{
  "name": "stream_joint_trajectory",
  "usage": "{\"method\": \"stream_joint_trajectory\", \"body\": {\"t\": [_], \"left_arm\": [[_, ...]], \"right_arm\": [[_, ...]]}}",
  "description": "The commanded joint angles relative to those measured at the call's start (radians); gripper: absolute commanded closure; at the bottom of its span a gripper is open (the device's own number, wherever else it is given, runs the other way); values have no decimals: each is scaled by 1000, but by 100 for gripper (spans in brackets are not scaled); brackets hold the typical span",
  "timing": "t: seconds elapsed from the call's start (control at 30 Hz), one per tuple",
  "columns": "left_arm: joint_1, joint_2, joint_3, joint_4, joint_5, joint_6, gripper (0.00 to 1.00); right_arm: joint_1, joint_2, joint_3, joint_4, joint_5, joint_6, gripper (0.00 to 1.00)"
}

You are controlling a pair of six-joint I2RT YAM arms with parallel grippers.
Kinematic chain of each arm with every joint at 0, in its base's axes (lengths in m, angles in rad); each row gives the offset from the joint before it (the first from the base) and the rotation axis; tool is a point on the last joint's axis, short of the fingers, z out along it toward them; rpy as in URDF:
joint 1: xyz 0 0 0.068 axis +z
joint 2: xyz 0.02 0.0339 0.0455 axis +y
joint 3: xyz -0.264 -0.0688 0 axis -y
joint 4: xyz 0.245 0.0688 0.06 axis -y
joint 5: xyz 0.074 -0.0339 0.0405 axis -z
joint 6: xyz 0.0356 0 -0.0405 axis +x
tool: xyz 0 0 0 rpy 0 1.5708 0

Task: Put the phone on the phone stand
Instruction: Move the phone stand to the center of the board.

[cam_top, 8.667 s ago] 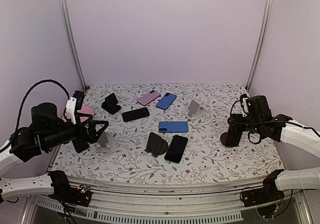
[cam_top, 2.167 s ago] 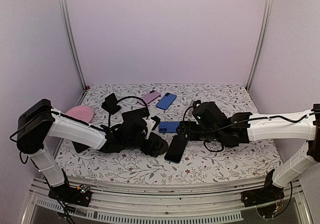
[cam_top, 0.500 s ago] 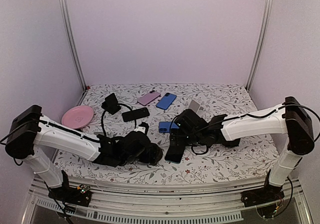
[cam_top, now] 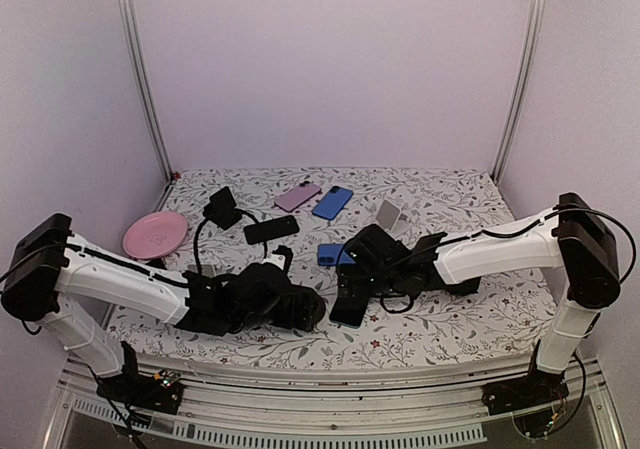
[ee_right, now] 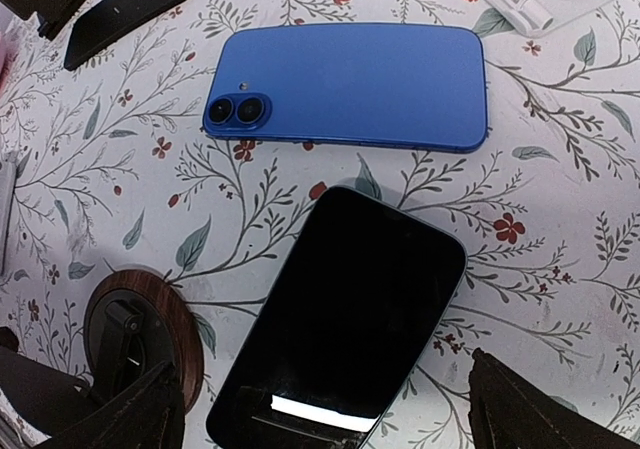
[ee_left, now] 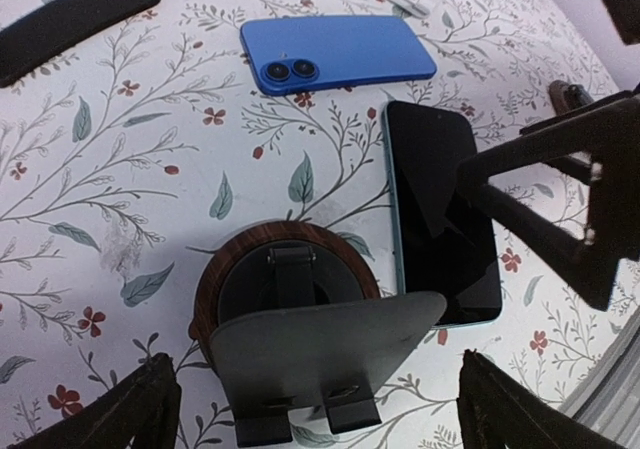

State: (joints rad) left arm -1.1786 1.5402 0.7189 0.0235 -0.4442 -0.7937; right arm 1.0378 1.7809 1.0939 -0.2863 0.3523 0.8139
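Wood-based, the phone stand (ee_left: 290, 314) sits between your left gripper's (ee_left: 325, 409) open jaws, probably for steadying, while your right gripper (ee_right: 330, 414) hovers open over the phone (ee_right: 345, 314) flat beside it.

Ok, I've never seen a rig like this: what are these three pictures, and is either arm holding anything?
Two robot arms are bolted to a flowered table. One picture looks down from above and behind them; the other two come from cameras on each wrist. The left gripper hangs open over a round-based phone stand; the right gripper hangs open over a black phone lying flat, screen up, beside it. A blue phone lies face down just behind. Neither gripper holds anything.
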Motion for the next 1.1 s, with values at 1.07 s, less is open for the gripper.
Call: {"method": "stream_joint_trajectory", "body": {"t": [1.07], "left_arm": [[213,-311,-397,562,467,49,3]], "right_arm": [[-65,167,145,-64,-17,122,1]]}}
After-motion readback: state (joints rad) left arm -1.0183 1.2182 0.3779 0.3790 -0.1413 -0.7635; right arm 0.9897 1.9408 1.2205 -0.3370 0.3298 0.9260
